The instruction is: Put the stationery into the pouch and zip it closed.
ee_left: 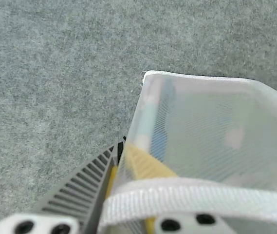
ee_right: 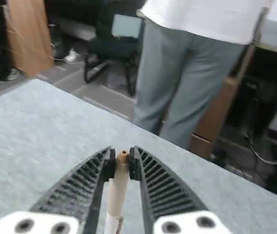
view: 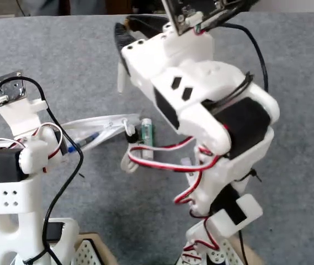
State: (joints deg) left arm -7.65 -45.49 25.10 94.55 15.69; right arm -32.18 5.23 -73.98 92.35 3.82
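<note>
Two grippers were busy: right gripper (ee_right: 122, 162) clamped tight on a pen (ee_right: 117, 192), left gripper (ee_left: 127, 152) pinching the pouch (ee_left: 211, 126).

1 pouch (ee_left: 211, 126), 2 pens (ee_right: 118, 187), 1 green stick (view: 147, 136)

1. The slim beige pen (ee_right: 118, 180) runs off the right wrist view's edge — we cannot see its lower end.
2. Inside the translucent mesh pouch (ee_left: 211, 131), the contents blur into green and pinkish shapes we cannot name.
3. From above, the white right arm (view: 201, 110) hides much of the grey felt table (view: 289, 72) — we cannot tell what lies beneath.
</note>
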